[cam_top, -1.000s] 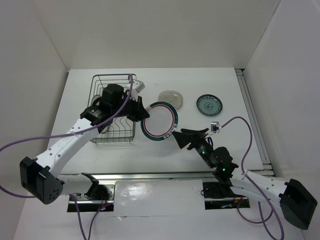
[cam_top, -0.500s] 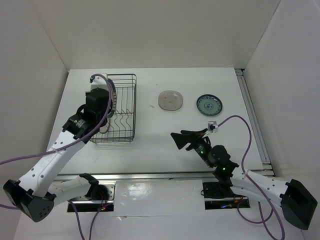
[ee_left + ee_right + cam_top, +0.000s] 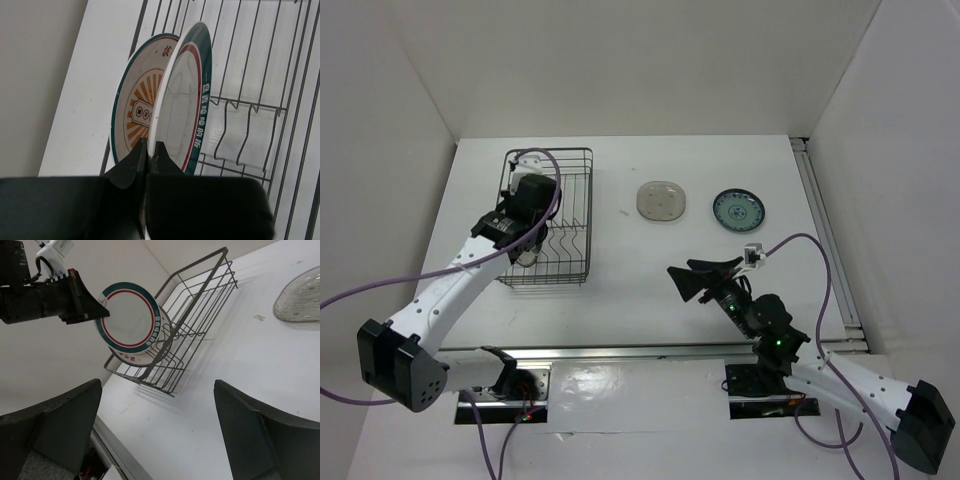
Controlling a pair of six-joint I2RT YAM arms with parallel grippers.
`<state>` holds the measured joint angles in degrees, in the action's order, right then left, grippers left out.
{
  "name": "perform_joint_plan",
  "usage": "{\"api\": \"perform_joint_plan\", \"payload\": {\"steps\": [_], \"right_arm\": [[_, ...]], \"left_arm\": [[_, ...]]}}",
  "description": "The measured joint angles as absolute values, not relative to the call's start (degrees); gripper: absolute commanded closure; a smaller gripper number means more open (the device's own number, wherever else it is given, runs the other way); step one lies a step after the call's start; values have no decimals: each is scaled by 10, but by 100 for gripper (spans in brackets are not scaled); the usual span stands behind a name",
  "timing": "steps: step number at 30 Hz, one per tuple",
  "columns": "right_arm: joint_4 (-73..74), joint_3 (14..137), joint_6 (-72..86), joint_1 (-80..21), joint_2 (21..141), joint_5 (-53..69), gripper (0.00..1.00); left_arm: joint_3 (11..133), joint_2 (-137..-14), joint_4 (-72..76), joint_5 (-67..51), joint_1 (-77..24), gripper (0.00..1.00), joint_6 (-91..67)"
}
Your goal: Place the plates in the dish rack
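Note:
My left gripper [image 3: 150, 150] is shut on the rim of the white plate with the red-and-dark ring [image 3: 186, 95]. It holds that plate upright on edge inside the dish rack [image 3: 260, 107], at the rack's left end. Close behind it stands the plate with the orange centre [image 3: 136, 102], also on edge. From the right wrist view both plates [image 3: 131, 317] show in the rack [image 3: 200, 300]. The translucent grey plate [image 3: 661, 200] and the small teal plate [image 3: 739, 209] lie flat on the table. My right gripper [image 3: 698, 272] hovers open over the table's middle, holding nothing.
The wire rack [image 3: 565, 215] sits at the table's left, its right slots showing only bare prongs. White walls close in the left, back and right. A metal rail [image 3: 820, 220] runs along the table's right edge.
My left arm has carried the ringed plate from the table's middle leftwards into the rack's left end. The right gripper has pulled back slightly and stays open.

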<state>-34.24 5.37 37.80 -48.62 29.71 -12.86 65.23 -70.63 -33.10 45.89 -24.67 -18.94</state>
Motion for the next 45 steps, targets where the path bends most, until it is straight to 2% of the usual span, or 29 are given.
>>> {"api": "perform_joint_plan", "payload": {"steps": [8,9,11,12,13,16,17,20,21,24,30,35,39,45], "right_arm": [[-322,54,378,-486,291,-130,0],[-321,54,378,-486,291,-130,0],[-321,54,378,-486,292,-131,0],[-321,54,378,-486,295,-134,0],[-319,54,378,-486,298,-140,0],[-292,65,380,-486,316,-172,0],[-275,73,381,-486,327,-185,0],[-222,109,395,-484,370,-231,0],[-205,123,402,-480,387,-240,0],[-184,163,422,-422,467,-229,2],[-199,199,442,-223,652,-108,6],[-193,310,419,-186,806,-39,8],[-202,316,429,-185,817,-52,8],[-203,244,505,-157,798,-101,8]], "left_arm": [[652,-718,-334,406,-223,99,-199],[652,-724,-334,402,-222,85,-199],[652,-743,-334,387,-222,74,-200],[652,-753,-334,380,-222,65,-201],[652,-762,-335,373,-223,50,-200],[652,-772,-336,360,-222,35,-199],[652,-772,-336,358,-222,23,-200],[652,-772,-334,347,-218,11,-200],[652,-771,-335,341,-218,0,-200],[652,-756,-330,317,-218,0,-200],[632,-659,-304,236,-218,0,-196],[632,-620,-281,149,-218,0,-194],[631,-613,-272,90,-218,0,-194],[630,-610,-266,30,-218,0,-193]]}}
